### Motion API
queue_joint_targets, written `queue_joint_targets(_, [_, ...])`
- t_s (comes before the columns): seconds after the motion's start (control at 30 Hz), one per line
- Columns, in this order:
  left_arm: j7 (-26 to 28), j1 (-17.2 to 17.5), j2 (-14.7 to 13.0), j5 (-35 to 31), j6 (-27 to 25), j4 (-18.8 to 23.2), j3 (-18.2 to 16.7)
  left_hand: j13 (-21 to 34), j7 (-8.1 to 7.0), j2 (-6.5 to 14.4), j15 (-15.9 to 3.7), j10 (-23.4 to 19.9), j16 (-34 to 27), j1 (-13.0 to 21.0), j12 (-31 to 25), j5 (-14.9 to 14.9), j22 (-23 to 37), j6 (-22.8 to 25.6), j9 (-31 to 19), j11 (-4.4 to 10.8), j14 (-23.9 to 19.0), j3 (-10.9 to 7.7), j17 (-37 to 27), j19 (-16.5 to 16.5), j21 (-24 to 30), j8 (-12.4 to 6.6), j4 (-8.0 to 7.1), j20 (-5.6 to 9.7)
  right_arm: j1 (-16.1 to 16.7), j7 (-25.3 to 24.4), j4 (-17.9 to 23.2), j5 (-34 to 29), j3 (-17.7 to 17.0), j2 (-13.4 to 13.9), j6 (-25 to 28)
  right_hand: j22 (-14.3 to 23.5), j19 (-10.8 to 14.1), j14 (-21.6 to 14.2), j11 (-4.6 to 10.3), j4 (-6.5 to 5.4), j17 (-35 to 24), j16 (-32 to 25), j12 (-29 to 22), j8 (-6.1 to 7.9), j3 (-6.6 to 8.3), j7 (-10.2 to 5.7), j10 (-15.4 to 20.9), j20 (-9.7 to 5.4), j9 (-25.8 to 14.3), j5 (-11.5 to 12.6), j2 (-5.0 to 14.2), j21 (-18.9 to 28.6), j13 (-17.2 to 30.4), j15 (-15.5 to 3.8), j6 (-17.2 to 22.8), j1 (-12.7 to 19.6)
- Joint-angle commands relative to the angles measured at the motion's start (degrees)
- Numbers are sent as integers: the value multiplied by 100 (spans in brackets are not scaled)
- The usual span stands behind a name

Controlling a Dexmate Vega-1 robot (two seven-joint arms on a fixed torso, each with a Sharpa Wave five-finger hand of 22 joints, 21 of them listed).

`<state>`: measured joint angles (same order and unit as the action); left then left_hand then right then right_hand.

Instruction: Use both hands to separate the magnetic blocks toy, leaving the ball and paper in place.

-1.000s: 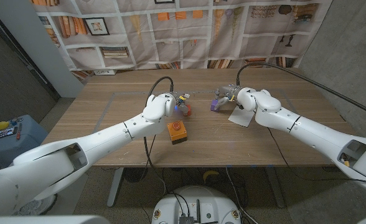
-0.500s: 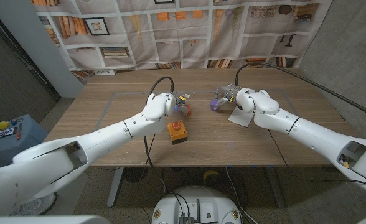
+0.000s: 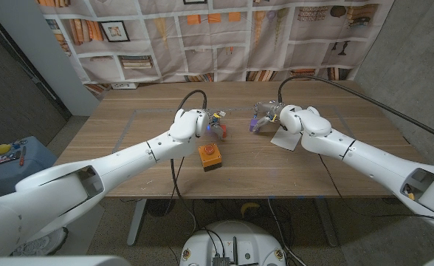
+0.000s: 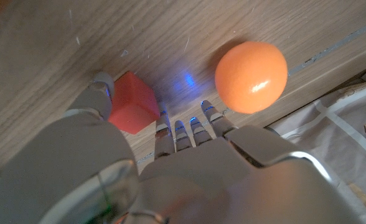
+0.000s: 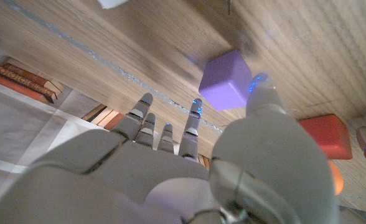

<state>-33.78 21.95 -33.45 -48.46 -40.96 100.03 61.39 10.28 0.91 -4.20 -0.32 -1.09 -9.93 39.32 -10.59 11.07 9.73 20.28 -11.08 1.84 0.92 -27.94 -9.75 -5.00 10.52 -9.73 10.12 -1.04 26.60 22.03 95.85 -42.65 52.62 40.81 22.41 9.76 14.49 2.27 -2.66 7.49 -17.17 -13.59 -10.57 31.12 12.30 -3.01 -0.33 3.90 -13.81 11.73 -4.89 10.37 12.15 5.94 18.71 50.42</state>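
The toy stands as two separate cubes with a gap of table between them. A red block (image 3: 221, 131) (image 4: 132, 111) sits between the open thumb and fingers of my left hand (image 3: 193, 123) (image 4: 170, 168), low over the table's middle. The orange ball (image 4: 251, 76) lies on the wood just beyond those fingers, not touched. My right hand (image 3: 288, 117) (image 5: 189, 168) is open around a purple block (image 3: 255, 125) (image 5: 225, 88) close to the wood. The white paper (image 3: 285, 139) lies under the right wrist.
An orange box with a red button (image 3: 210, 157) stands on the table just in front of the left hand. Black cables loop up from both wrists and back toward the robot. A printed bookshelf backdrop (image 3: 217, 37) hangs behind the table.
Barely anything differs. Both hands are open around their blocks and have shifted only slightly; the gap between the red and purple blocks stays about the same.
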Motion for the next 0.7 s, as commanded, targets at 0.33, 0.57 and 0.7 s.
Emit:
queue_joint_targets(0.33, [-205,50,-177,-74,-86,498,-233,9,164,-155,156,393,21,-119,14,32,6,-732,38,-177,482,149,-14,343,-39,-9,-70,-42,123,83,149,302,-285,194,-289,6,-238,225,-143,-241,-61,84,-28,-325,-259,49,-372,110,-93,233,-109,3,34,154,-780,-771])
queue_joint_targets(0.57, [-57,252,-324,37,-149,821,-488,6,207,-175,243,525,15,-239,6,25,5,-1050,62,-233,669,192,-15,528,-46,-4,-103,-65,254,-1,220,584,-475,305,-406,5,-382,397,-188,-384,-83,127,-51,-584,-417,71,-556,173,-63,372,-144,7,42,224,-1238,-1180])
queue_joint_targets(0.7, [105,418,-446,332,-76,998,-752,5,186,-162,242,513,7,-283,-7,21,5,-1041,66,-229,678,204,-16,558,-46,-21,-123,-62,378,-199,213,890,-660,370,-577,6,-432,425,-194,-444,-92,126,-72,-668,-462,188,-577,180,-38,404,-123,7,43,238,-1344,-1325])
